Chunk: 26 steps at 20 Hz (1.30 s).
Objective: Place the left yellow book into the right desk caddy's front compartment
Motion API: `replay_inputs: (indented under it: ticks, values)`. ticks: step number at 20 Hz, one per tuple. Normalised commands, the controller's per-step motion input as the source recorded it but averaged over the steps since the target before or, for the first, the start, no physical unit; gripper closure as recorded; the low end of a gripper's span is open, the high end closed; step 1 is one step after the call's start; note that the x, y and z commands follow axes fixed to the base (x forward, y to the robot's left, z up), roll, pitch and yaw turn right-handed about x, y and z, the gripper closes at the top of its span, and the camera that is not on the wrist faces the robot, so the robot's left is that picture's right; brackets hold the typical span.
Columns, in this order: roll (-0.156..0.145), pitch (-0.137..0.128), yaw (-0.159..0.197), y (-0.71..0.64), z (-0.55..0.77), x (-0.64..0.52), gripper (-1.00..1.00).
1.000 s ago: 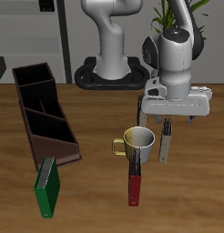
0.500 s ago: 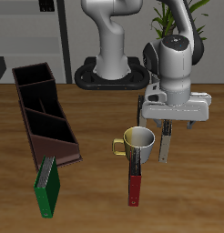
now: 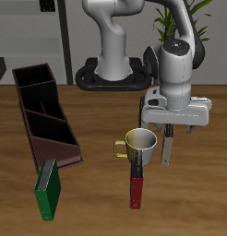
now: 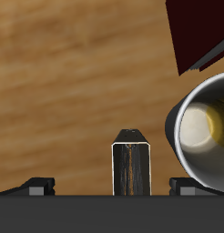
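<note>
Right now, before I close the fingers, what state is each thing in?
gripper: open, fingers straddling the left yellow book, clear gaps on both sides.
left yellow book: upright on the table, close beside the mug, not gripped.
mug: upright, looks empty.
red book: standing, nearer the table's front edge than the mug.
green book: standing by the caddy's front end.
right desk caddy: open-topped, compartments look empty.

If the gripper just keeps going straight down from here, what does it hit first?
Most likely the left yellow book, standing upright between the open fingers of the gripper. The mug sits close beside it; a finger might clip the rim.
</note>
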Motion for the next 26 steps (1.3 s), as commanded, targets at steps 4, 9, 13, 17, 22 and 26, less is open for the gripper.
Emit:
replay_inputs:
  ticks: [4,9,13,17,22,26]
  values:
    - [-0.008,0.023,-0.027,-0.06,-0.1,0.0,-1.0]
    - [0.009,0.024,0.004,0.03,-0.14,0.01,-1.0]
    - [0.007,0.012,-0.001,0.05,-0.07,0.01,-1.0]
    - [0.028,0.018,-0.004,0.03,-0.07,0.05,-1.0]
    - [0.019,-0.003,0.008,0.02,-0.05,0.01,1.0]
    - [0.007,0.001,0.006,0.02,-0.03,0.03,1.0]
